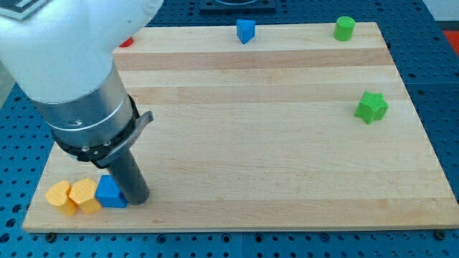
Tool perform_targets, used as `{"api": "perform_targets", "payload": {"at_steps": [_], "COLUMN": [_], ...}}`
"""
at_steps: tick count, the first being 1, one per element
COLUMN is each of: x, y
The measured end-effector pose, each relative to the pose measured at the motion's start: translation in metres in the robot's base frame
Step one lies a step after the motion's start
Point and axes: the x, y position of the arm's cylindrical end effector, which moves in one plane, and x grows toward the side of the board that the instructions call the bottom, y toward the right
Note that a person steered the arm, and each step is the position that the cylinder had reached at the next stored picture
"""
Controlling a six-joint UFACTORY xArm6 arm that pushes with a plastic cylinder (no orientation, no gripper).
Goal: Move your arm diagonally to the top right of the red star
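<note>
No hand to open or close, only my tip [140,201], touching the blue block [110,192] on its left, well below the red sliver [126,43], presumably the star, arm-hidden at the worktop [287,179] edge; whole approach seemingly left.

Place: a robot lab bench.
Evidence: wooden board [287,143] lying on a blue perforated mounting table [437,86]; a big white robot arm [64,50] above it.
</note>
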Motion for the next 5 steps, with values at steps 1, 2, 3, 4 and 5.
{"api": "perform_targets", "payload": {"at_steps": [1, 2, 3, 4, 5], "x": [0.0, 0.0, -0.041, -0.095, -0.149], "y": [-0.002, -0.003, -0.002, 0.006, 0.035]}}
